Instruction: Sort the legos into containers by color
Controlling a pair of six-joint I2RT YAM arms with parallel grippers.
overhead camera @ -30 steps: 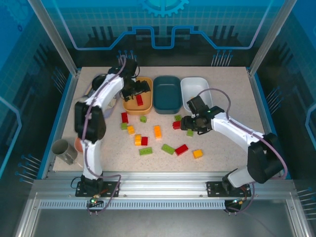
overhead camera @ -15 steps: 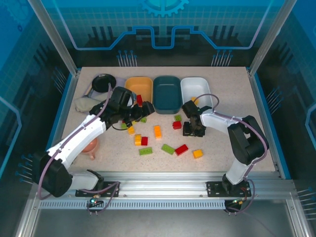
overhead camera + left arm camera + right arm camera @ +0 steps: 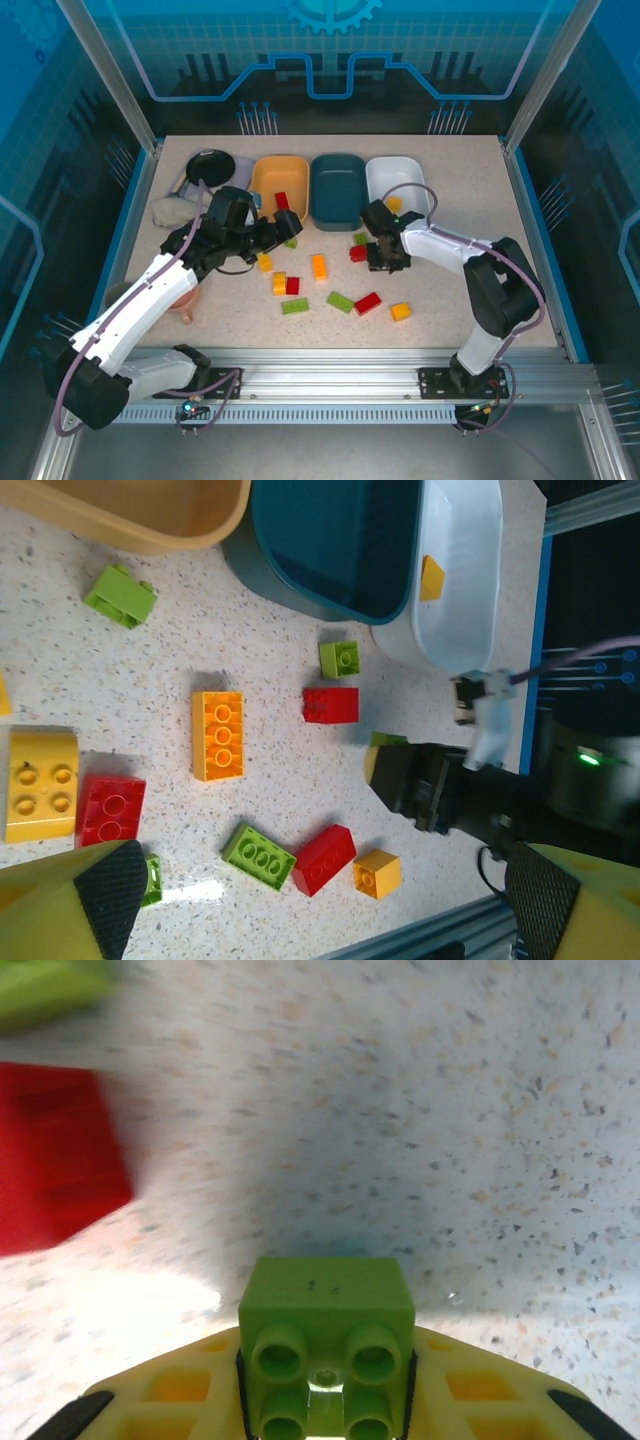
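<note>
Now the right gripper (image 3: 388,258) pinches a light green brick (image 3: 326,1310) between its fingers, low over the table (image 3: 480,1110), with a red brick (image 3: 55,1155) just to its left. Best to lift straight up before swinging, so the neighbour isn't nudged, then carry to what is likely its home: the teal bin (image 3: 337,190), beyond the gripper and leftward. The left gripper (image 3: 272,232) hangs spread wide and empty, a yellow-orange brick (image 3: 217,735) ahead of it.

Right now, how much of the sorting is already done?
Little. Done: one red lego lies in the orange bin, one yellow piece in the white bin. In hand: the right claw grips a green lego. Left: about ten legos on the table; the teal bin is empty.
</note>
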